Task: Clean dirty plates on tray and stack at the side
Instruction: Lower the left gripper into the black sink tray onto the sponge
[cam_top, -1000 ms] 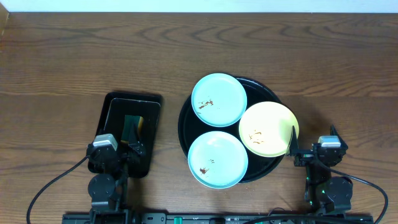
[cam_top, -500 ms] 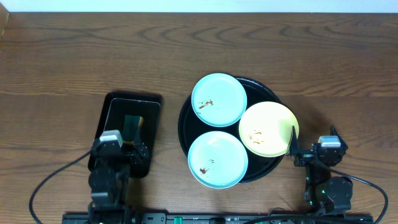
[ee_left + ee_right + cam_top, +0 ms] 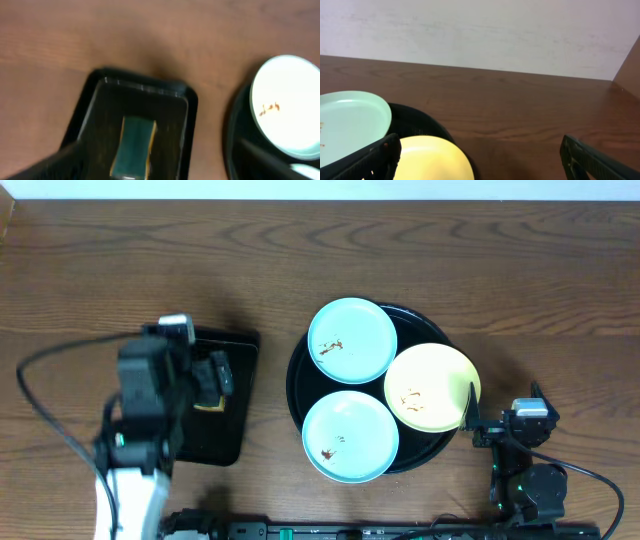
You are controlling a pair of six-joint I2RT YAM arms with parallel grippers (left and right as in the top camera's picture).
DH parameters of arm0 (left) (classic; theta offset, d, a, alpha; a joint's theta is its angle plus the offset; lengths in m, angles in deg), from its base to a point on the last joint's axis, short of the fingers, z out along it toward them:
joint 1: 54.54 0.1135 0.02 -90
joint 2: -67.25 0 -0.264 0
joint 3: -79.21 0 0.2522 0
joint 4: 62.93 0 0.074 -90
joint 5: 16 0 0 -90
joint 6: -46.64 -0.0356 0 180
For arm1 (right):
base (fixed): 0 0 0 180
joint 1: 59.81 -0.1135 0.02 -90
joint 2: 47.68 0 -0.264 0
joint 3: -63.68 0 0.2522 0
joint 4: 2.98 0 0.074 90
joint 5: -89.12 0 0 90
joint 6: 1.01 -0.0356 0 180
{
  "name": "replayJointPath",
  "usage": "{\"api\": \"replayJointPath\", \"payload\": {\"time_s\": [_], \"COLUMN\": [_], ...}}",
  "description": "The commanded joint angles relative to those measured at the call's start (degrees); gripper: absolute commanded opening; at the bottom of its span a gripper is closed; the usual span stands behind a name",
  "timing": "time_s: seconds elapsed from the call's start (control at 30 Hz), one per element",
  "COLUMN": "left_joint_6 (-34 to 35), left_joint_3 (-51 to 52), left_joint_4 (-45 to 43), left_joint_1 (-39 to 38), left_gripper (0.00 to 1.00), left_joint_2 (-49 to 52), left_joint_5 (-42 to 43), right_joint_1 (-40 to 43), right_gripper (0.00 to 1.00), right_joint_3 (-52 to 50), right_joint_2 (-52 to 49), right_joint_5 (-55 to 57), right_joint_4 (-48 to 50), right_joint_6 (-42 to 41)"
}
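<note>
The tray (image 3: 296,385) sits right of centre in the overhead view, on the wooden counter (image 3: 120,270); all three plates lie on it, side by side with their edges meeting; the upper turquoise plate (image 3: 352,340) covers the tray's upper left rim, the yellow plate (image 3: 432,387) reaches past its right rim, and the lower turquoise plate (image 3: 350,436) hangs over its lower rim; each plate shows a small brown smear.

The left tool (image 3: 215,375) hangs above the upper part of a black rectangular tray (image 3: 225,435) at the left of the overhead view, well apart from the round tray; its fingers stand apart, seen as blurred dark shapes in the lower corners of the left wrist view, and grip nothing; between them in that view a green sponge (image 3: 134,147) with yellow sides lies in the rectangular tray.

The right tool (image 3: 503,415) sits low at the lower right of the overhead view, just beside the yellow plate's right edge; its fingers are spread wide and hold nothing; whether one touches the plate cannot be told.
</note>
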Motion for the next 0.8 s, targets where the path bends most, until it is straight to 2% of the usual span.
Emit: {"api": "replayJointPath", "payload": {"time_s": [0.0, 0.1, 0.2, 0.37, 0.6, 0.77], "left_joint_6": [-0.7, -0.7, -0.7, 2.2, 2.1, -2.6], "left_joint_3": [-7.8, -12.6, -14.0, -14.0, -14.0, -14.0], "left_joint_4": [7.5, 15.3, 18.4, 18.2, 14.6, 9.2], "left_joint_1": [0.1, 0.2, 0.2, 0.2, 0.3, 0.3], "left_gripper": [0.91, 0.91, 0.91, 0.91, 0.91, 0.91], "left_joint_2": [7.5, 14.0, 18.4, 23.1, 27.8, 27.8], "left_joint_5": [1.4, 3.1, 9.5, 10.3, 9.4, 9.4], "right_joint_1": [-0.4, -0.4, -0.4, -0.4, -0.4, -0.4], "right_gripper": [0.99, 0.99, 0.99, 0.99, 0.99, 0.99], "right_joint_3": [-0.1, -0.1, -0.1, -0.1, -0.1, -0.1], "right_joint_2": [0.3, 0.3, 0.3, 0.3, 0.3, 0.3], "right_joint_5": [0.3, 0.3, 0.3, 0.3, 0.3, 0.3], "right_joint_4": [-0.2, -0.2, -0.2, -0.2, -0.2, -0.2], "right_joint_6": [-0.7, -0.7, -0.7, -0.7, -0.7, -0.7]}}
